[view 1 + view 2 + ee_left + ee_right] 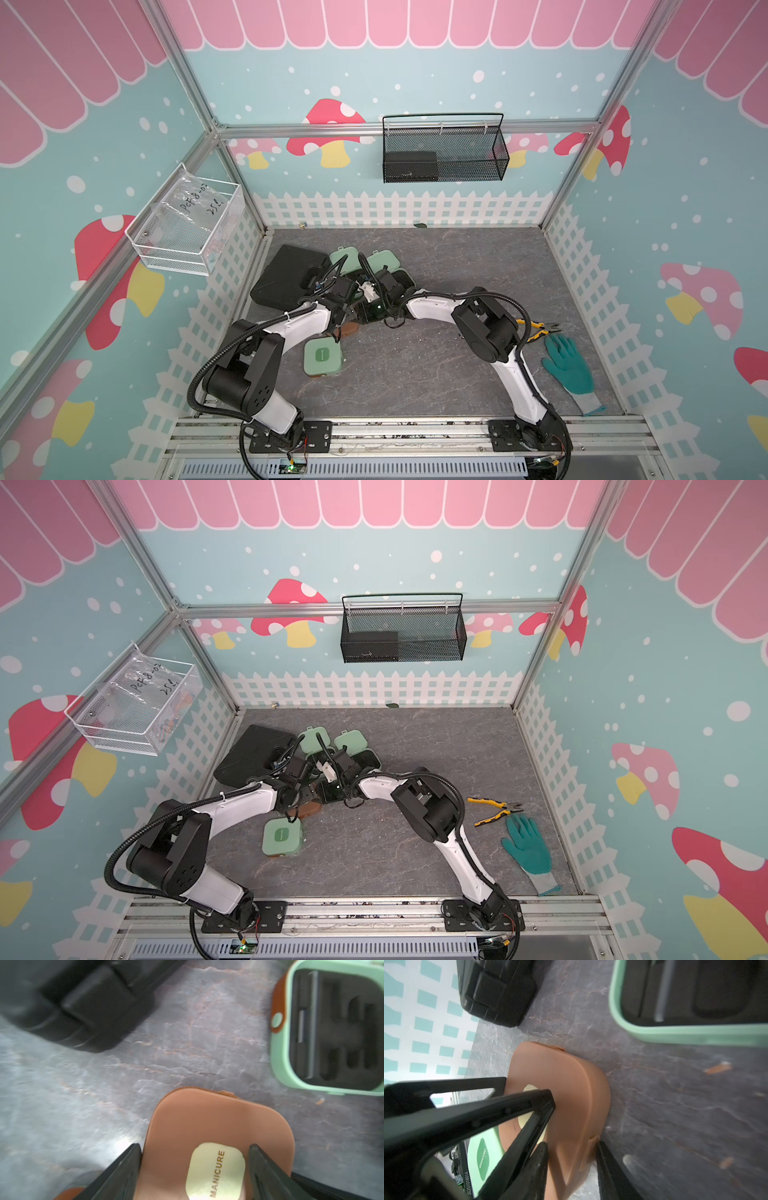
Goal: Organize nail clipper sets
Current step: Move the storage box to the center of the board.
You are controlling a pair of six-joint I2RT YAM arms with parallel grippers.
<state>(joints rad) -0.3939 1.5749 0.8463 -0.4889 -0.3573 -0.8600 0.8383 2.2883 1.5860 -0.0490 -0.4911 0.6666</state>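
Large black case [286, 272] far left on grey table [457, 374], close to wall. Left gripper [194, 1147] above brown case [218, 1122]: jaws spread wide, gripping nothing, one tip on lid beside MANICURE label [216, 1169], other past lid edge. Brown case closed, flat on table between both arms. Closed mint case [323, 356] just in front of it. Open mint case [344, 255] and second open mint case [382, 261] behind it. Right gripper [571, 1145] straddles brown case's latch edge; clamped or free, cannot tell. Pliers [492, 810] and green glove [567, 368] far right
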